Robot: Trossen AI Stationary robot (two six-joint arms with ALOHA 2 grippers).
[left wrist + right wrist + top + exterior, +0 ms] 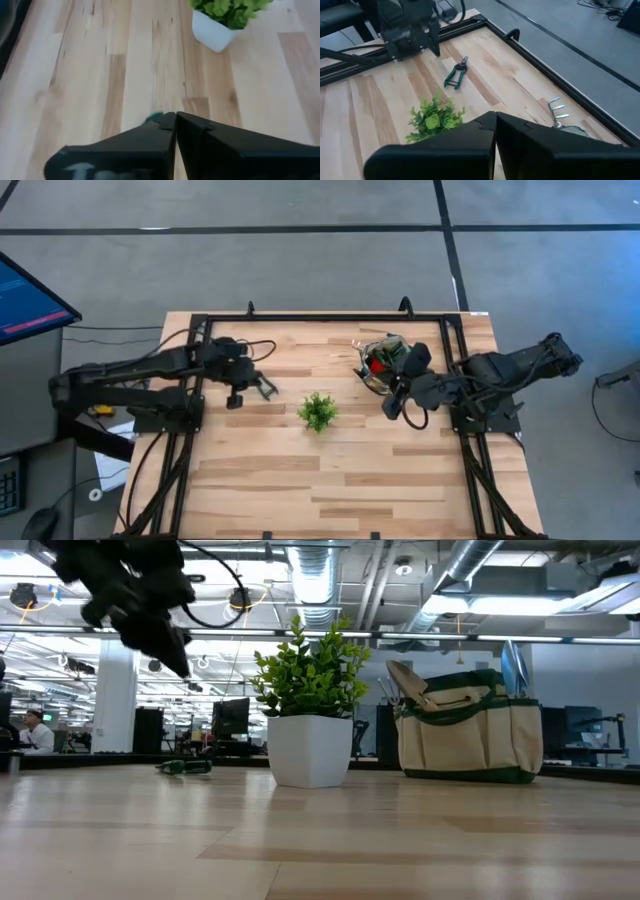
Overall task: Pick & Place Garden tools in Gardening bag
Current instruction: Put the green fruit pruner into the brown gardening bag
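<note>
The pruning shears (456, 74), with dark green handles, lie flat on the table's far left part, also seen in the low view (185, 767). My left gripper (268, 388) hangs shut above them, clear of the table (150, 625); a green bit of the shears (152, 118) peeks past its fingers. The gardening bag (470, 730) stands upright at the far right (385, 360). Red gloves (376, 363) and a rake with metal tines (557, 112) sit in it. My right gripper (395, 408) is shut and empty, raised just near of the bag.
A small leafy plant in a white pot (318, 412) stands at the table's middle, between the shears and the bag. A black frame rail (330, 317) runs along the far edge and down both sides. The near half of the wooden table (330, 480) is bare.
</note>
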